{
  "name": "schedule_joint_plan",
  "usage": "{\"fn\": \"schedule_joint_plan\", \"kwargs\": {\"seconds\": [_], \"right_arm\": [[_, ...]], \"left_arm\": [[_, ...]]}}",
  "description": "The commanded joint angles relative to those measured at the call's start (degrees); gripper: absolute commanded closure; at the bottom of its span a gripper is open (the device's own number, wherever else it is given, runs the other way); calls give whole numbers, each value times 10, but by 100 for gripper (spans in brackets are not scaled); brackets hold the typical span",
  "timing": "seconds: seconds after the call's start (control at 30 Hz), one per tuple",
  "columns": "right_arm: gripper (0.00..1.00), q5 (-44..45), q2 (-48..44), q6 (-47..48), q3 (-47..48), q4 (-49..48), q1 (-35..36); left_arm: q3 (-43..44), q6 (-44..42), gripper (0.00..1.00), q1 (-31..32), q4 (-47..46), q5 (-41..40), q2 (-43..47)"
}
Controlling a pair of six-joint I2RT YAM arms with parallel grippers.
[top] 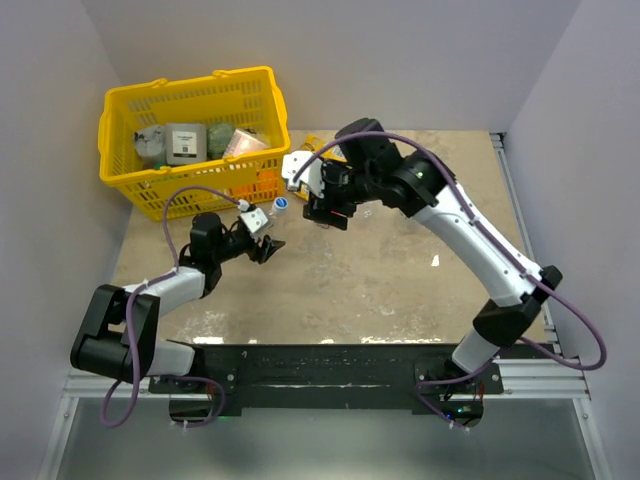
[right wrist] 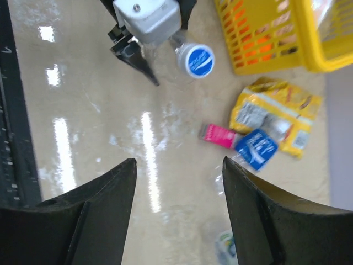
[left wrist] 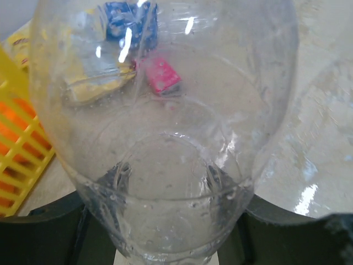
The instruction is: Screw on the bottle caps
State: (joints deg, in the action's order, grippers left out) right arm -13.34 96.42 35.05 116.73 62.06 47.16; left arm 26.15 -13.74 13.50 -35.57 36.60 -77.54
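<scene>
A clear bottle (left wrist: 165, 138) fills the left wrist view, with my left gripper (left wrist: 171, 185) shut on its body. In the right wrist view that bottle (right wrist: 179, 47) carries a blue cap (right wrist: 196, 59) on its neck. From above, the cap (top: 282, 205) shows just ahead of the left gripper (top: 265, 243). My right gripper (top: 325, 215) hangs just right of the cap, and its jaws (right wrist: 179, 161) stand open around nothing. A blue packet (right wrist: 256, 148) lies on the table. A blurred second bottle (right wrist: 226, 245) shows near the bottom edge.
A yellow basket (top: 240, 78) holding several items stands at the back left, close behind the held bottle. A yellow snack packet (right wrist: 276, 113) and a pink packet (right wrist: 220, 135) lie beside the blue packet. The table (top: 400, 270) is glossy beige.
</scene>
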Motion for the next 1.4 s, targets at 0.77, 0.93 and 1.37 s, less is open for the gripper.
{"fn": "schedule_joint_plan", "kwargs": {"seconds": [0.77, 0.93, 1.37], "right_arm": [[36, -117, 23, 448, -4, 84, 63], [39, -108, 32, 448, -8, 71, 63], [57, -86, 63, 443, 0, 82, 63]], "left_arm": [[167, -349, 100, 12, 430, 224, 21], [174, -385, 100, 13, 459, 226, 21], [173, -385, 100, 13, 448, 226, 24]]}}
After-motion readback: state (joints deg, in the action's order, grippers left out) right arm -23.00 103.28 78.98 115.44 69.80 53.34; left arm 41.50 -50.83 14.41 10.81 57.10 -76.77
